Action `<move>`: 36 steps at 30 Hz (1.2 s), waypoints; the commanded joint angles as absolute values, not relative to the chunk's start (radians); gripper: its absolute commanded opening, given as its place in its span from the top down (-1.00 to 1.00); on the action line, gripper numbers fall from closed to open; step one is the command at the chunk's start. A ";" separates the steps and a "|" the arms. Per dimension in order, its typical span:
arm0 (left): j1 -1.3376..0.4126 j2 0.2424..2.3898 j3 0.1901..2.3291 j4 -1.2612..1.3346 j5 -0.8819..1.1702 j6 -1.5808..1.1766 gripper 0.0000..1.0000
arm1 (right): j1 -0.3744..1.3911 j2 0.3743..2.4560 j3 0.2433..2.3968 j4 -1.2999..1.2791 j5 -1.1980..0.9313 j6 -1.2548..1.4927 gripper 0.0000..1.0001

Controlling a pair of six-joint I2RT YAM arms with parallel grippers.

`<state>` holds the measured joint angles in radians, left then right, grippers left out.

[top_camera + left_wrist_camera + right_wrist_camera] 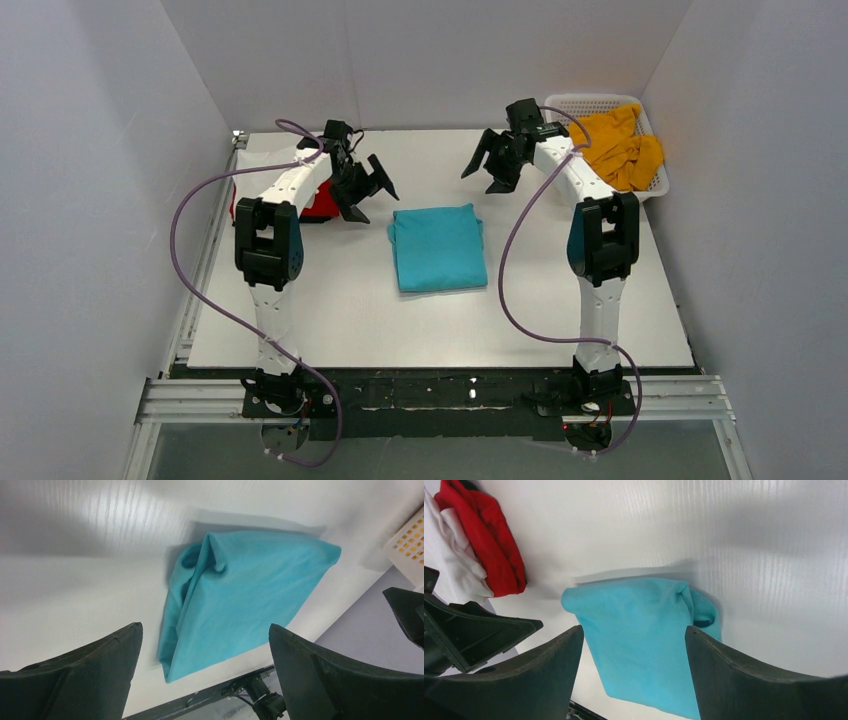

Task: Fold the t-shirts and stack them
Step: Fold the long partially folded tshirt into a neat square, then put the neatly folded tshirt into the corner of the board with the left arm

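The turquoise shirt (438, 247) is lying folded into a rough rectangle at the center of the top view, flat on the white bench (350, 320), apart from both end effectors. The left end effector (372, 200) is hovering just to the upper left of the shirt, w/ its 2 fingers spread wide & gripping nothing. In its wrist view the shirt is showing between those fingers. The right end effector (485, 172) is hovering to the upper right of the shirt, fingers also spread wide & empty. A red shirt (322, 205) is sitting folded at the left of the top view, partly hidden behind the left arm (290, 190). A white shirt (454, 570) is lying against it, at the upper left of the right wrist view. A mustard-yellow shirt (620, 148) is sitting crumpled in the white basket (590, 100) at the upper right of the top view, spilling over the rim.
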<state>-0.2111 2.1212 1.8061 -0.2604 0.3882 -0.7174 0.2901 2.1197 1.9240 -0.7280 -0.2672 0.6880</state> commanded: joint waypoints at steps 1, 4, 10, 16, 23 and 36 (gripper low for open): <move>-0.218 1.955 1.664 -0.334 0.429 -0.698 -0.97 | 0.294 1.933 1.727 -0.654 -0.293 0.635 -0.67; -0.247 1.910 1.541 -0.272 0.441 -0.684 -0.97 | 0.296 1.755 1.484 -0.483 -0.262 0.650 -0.69; -0.323 1.903 1.386 -0.134 0.336 -0.704 -0.96 | 0.296 1.411 1.181 -0.373 -0.067 0.624 -0.72; -0.371 1.965 1.354 -0.044 0.241 -0.704 -0.96 | 0.294 1.200 1.028 -0.391 0.049 0.603 -0.74; -0.445 2.015 1.340 0.019 0.154 -0.653 -0.97 | 0.292 1.085 0.948 -0.395 0.119 0.586 -0.75; -0.545 2.109 1.359 -0.006 -0.030 -0.678 -0.41 | 0.285 1.107 0.914 -0.400 0.119 0.560 -0.75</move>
